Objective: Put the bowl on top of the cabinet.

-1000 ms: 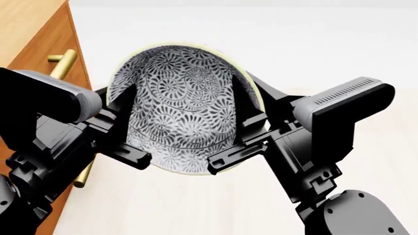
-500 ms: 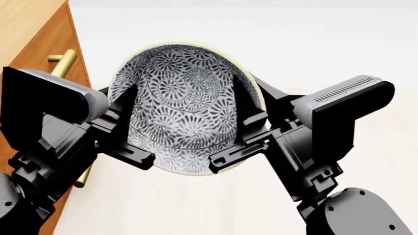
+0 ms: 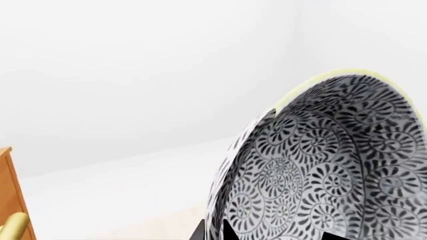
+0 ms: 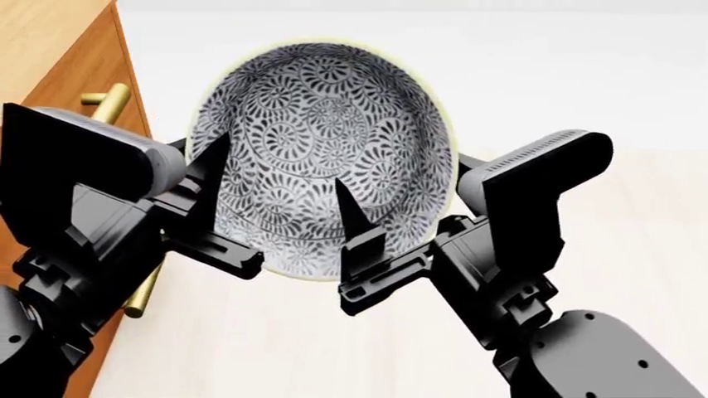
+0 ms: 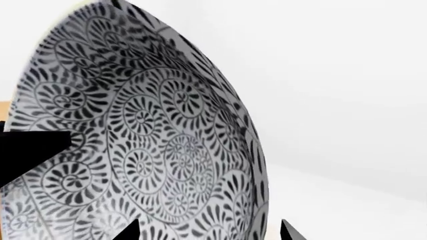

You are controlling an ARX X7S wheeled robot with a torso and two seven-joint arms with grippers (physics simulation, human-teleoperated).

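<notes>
The bowl (image 4: 321,141), white with a dense grey-black floral pattern, hangs tilted in the air with its inside facing the head camera. My left gripper (image 3: 215,233) is shut on its rim, one fingertip on each side of the wall. My right gripper (image 5: 208,231) is open and straddles the opposite rim with a wide gap. One of its fingers (image 4: 350,220) lies inside the bowl (image 5: 153,140). The orange-brown cabinet (image 4: 61,79) stands to the left, with its lighter top beside the bowl.
Brass bar handles (image 4: 109,106) stick out of the cabinet's drawer fronts close to my left arm, a second one lower (image 4: 144,294). The cabinet's edge (image 3: 7,190) also shows in the left wrist view. Pale floor (image 4: 575,91) stretches ahead and to the right.
The bowl has risen and tipped so its inside faces the head camera more. My right gripper has opened and slid left along the rim, one finger now well inside the bowl.
</notes>
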